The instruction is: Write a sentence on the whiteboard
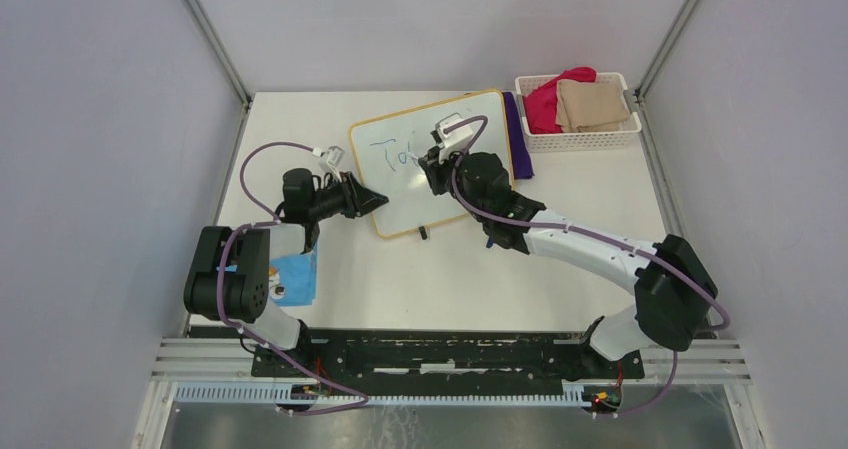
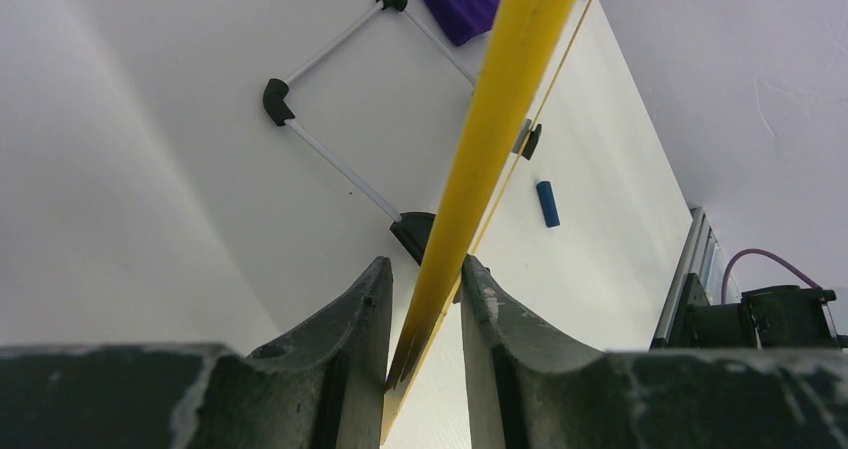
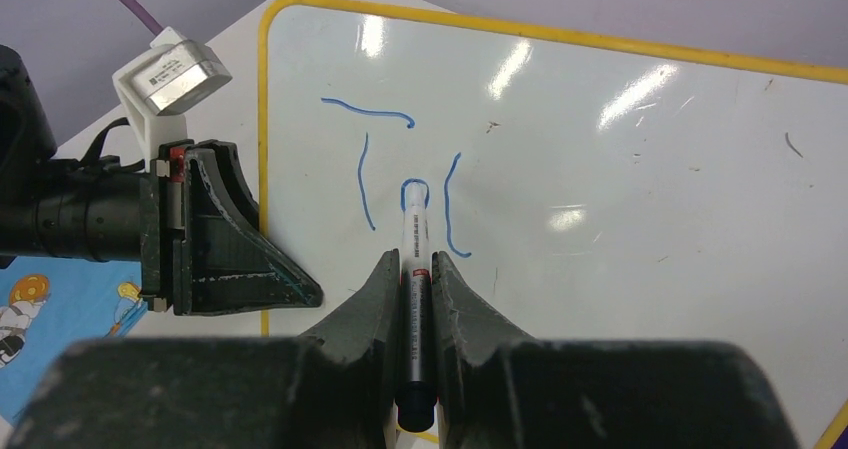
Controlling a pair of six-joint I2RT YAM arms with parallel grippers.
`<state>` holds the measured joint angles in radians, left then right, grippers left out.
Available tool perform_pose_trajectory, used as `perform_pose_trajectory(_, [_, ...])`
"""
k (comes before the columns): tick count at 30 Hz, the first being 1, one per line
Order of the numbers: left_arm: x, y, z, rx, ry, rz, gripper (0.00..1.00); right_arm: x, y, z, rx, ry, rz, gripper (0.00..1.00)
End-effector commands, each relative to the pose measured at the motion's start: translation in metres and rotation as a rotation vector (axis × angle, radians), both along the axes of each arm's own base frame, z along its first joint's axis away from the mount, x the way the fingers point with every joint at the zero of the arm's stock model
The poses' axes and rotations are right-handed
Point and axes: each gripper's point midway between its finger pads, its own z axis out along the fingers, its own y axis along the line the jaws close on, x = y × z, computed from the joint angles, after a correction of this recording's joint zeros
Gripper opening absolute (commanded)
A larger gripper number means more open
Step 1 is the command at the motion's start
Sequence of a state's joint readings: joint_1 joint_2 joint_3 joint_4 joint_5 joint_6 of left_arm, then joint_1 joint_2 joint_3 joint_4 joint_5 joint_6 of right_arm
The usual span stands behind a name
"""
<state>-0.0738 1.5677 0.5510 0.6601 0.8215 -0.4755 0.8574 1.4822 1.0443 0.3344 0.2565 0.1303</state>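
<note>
The flat rectangular whiteboard (image 1: 410,214) with thin yellow frame lies at an angle in the middle of the white table (image 1: 600,239), between both arms. I judge it light, stiff and smooth, so it may slide under the pen; the frame edge is the good place to hold. The left gripper (image 1: 380,202) has this edge between its fingers, but whether they press it I cannot tell. The right gripper (image 3: 415,269) pinches a slim white marker (image 3: 415,309), its tip at the first blue strokes (image 3: 368,184). The left wrist view and the top view show a small blue cap (image 2: 547,204) lying on the table; only the right wrist view shows the letters clearly
</note>
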Motion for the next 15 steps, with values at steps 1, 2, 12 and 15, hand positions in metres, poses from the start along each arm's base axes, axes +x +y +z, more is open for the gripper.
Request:
perform_pose_trajectory(1, [0.009,-0.002,0.016,0.028,-0.093,-0.017,0.36,0.007,0.008,0.018,0.041,-0.03,-0.011,0.0])
perform_pose_trajectory(2, [0.009,-0.002,0.016,0.028,-0.091,-0.017,0.36,0.008,0.008,0.019,0.041,-0.03,-0.014,0.0])
perform_pose_trajectory(12, [0.009,-0.002,0.017,0.03,-0.096,-0.019,0.36,0.018,0.008,0.008,0.015,-0.017,-0.046,0.0])
perform_pose_trajectory(15, [0.009,-0.002,0.017,0.032,-0.096,-0.018,0.35,0.02,0.006,0.003,0.002,-0.01,-0.059,0.0])
